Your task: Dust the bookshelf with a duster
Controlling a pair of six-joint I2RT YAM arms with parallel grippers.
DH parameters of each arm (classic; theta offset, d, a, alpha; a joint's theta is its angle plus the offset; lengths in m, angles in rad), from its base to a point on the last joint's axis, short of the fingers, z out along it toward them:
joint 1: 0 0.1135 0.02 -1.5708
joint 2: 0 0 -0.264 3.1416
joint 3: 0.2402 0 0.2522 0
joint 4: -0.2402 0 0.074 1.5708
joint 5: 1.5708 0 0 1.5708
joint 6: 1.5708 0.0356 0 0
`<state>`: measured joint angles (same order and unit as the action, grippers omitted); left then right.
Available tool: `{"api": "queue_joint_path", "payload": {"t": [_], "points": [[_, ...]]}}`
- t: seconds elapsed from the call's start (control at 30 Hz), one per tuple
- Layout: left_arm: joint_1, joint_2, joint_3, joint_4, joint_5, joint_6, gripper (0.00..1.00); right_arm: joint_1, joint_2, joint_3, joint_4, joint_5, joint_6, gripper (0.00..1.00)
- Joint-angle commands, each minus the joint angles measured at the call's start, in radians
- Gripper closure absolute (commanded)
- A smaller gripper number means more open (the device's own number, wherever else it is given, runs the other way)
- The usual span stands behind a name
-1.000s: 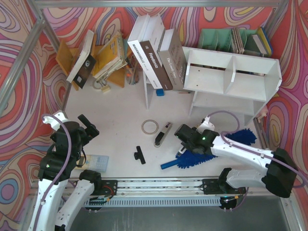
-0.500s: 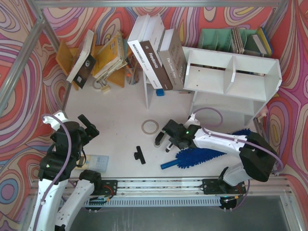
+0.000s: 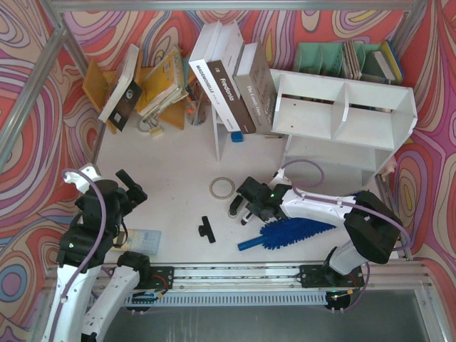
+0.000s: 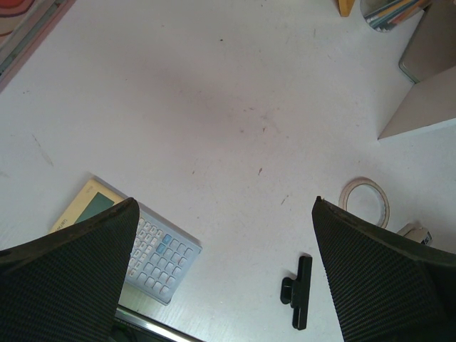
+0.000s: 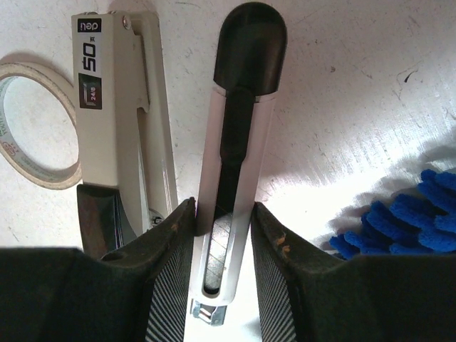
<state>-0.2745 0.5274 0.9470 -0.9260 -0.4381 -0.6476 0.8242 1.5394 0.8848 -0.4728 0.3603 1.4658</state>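
Note:
The blue fluffy duster (image 3: 296,231) lies flat on the table near the front edge, with its handle pointing left; some of its bristles show in the right wrist view (image 5: 420,214). The white bookshelf (image 3: 342,114) stands at the back right. My right gripper (image 3: 251,210) is just left of the duster and opening around a black-and-silver utility knife (image 5: 242,107), with a finger on either side (image 5: 222,235). My left gripper (image 3: 132,184) hangs wide open over the left of the table with nothing between its fingers (image 4: 224,203).
A stapler (image 5: 121,107) lies right beside the knife, and a tape ring (image 3: 221,187) just beyond it. A black clip (image 3: 207,229) and a calculator (image 3: 140,240) sit near the front. Books lean at the back, with a green file organizer (image 3: 320,57) behind the bookshelf.
My right gripper has swung left, from over the duster's handle end to beside the stapler. The left arm has not moved.

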Motion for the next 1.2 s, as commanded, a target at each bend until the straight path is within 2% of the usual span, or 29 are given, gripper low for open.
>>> {"api": "queue_joint_path", "payload": {"t": [0.0,0.23,0.53,0.77,0.9,1.0,1.17], "points": [[-0.002,-0.004,-0.013,-0.01,0.004,-0.001,0.02,-0.001,0.003,0.032,0.0,0.014,0.009,0.59],[-0.002,-0.003,-0.012,-0.011,0.003,-0.001,0.02,0.0,-0.052,0.022,-0.047,0.03,0.02,0.47],[-0.002,0.01,-0.01,-0.007,0.024,0.012,0.02,-0.001,-0.287,-0.026,-0.256,0.116,0.082,0.46],[-0.002,0.032,0.013,0.0,0.087,0.054,0.02,-0.002,-0.44,-0.142,-0.384,0.165,0.129,0.39],[-0.002,0.013,0.029,-0.008,0.087,0.061,0.02,-0.007,-0.494,-0.188,-0.396,0.156,0.086,0.24],[-0.002,-0.027,0.021,0.003,0.099,0.06,0.02,-0.011,-0.508,-0.198,-0.467,0.161,0.092,0.15],[-0.002,-0.011,0.014,0.007,0.169,0.0,0.02,-0.019,-0.551,-0.22,-0.551,0.188,0.13,0.08]]}}
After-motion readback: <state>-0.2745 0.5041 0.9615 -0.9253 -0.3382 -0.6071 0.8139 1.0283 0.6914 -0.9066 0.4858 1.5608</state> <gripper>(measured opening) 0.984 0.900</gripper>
